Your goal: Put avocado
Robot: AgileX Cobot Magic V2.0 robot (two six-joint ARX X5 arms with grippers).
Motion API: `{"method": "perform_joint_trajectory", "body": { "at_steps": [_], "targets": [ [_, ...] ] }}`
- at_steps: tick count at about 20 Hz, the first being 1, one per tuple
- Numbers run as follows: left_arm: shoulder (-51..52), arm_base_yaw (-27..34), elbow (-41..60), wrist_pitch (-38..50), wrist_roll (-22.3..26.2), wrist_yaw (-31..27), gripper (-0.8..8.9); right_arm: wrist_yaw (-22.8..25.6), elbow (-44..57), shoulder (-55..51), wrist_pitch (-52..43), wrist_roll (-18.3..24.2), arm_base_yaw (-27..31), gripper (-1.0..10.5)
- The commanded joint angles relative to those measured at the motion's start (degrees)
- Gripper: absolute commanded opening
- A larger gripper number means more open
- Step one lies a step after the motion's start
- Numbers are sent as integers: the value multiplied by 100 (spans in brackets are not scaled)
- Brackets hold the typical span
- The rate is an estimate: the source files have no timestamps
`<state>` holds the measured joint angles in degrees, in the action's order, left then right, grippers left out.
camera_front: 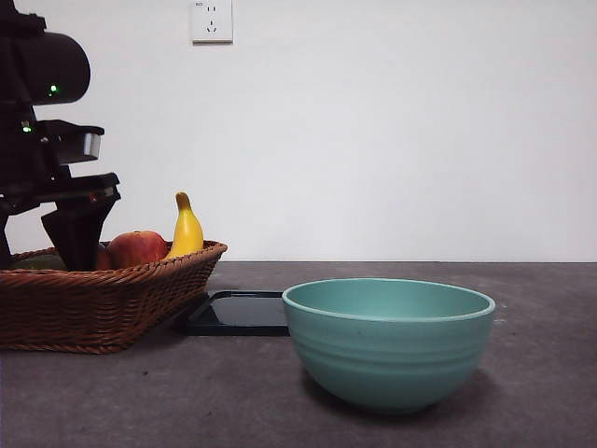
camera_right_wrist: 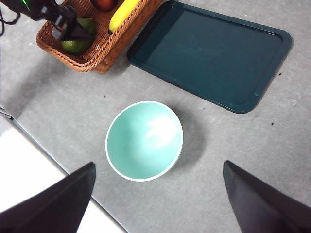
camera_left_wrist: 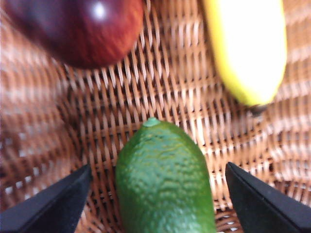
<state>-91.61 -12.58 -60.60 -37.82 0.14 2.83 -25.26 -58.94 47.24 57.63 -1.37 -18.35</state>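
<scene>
Straddling bumpy green oval avocado point(camera_left_wrist: 165, 179) in woven wicker basket point(camera_left_wrist: 170, 92) | left tool point(camera_left_wrist: 158, 194) wide open, empty | centre jaws, drop lower before closing

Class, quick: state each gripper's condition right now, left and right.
Left gripper: open, jaws on either side of the avocado in the basket, not gripping.
Right gripper: open, holding nothing, off to the side of the bowl.

left gripper point(camera_left_wrist: 155, 204) lowered, jaws spread wide; right gripper point(camera_right_wrist: 158, 204) held high (also spread)
</scene>
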Motion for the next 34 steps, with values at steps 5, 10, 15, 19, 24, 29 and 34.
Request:
{"method": "perform_joint_trajectory", "body": {
  "at_steps": [5, 10, 15, 19, 24, 29, 34],
  "targets": [
    [-302, -59, -118, -37, 50, -24, 177, 20, -114, 26, -39, -11, -28, 421],
    [7, -188, -214, -146, 42, 0, 176, 22, -114, 26, -55, -11, -28, 421],
    [1097, -1082, -623, -433, -278, 767, 176, 24, -114, 26, -57, -11, -28, 421],
    [1126, -2653, -986, 39, -671, 798, 176, 24, -114, 26, -50, -15, -28, 421],
    [258, -3711, -986, 623, -870, 791, 176, 24, -114, 26, -35, -13, -28, 421],
    [-520, -4148, -986, 1047, -881, 748, 176, 24, -114, 26, -31, -15, -28, 421],
    [-1086, -4299, -986, 1176, -874, 555, 176, 24, -114, 26, 35, -13, -28, 421]
  ]
}}
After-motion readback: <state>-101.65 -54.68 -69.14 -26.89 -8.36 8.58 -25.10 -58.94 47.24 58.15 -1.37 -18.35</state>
